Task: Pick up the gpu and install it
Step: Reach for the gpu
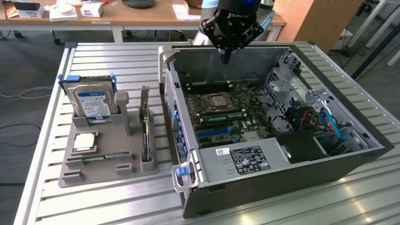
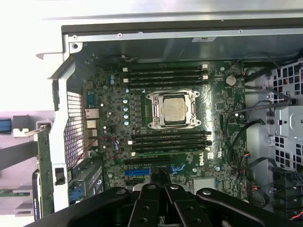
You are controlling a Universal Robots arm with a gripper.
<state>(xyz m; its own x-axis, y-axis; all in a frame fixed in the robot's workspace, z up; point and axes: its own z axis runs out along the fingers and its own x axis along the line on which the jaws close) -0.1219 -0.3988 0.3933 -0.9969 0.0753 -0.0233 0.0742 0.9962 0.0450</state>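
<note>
The gripper [image 1: 226,57] hangs pinched shut and empty over the open computer case [image 1: 350,159]. The gpu [image 1: 146,131] stands on edge in the grey rack [image 1: 100,176] beside the hard drive [image 1: 92,101].

We read this as robotics lab set in office-type room. We note silver slatted aluminium-profile worktable [image 1: 112,61], black robot gripper [image 1: 226,57] over open dark-grey steel desktop computer case [image 1: 281,192], grey plastic parts holder [image 1: 103,164] beside case. Behind, we see light wooden desks [image 1: 144,16] carrying white boxes [image 1: 92,9], grey carpet floor [image 1: 25,70], loose pale cables [image 1: 28,93].
</note>
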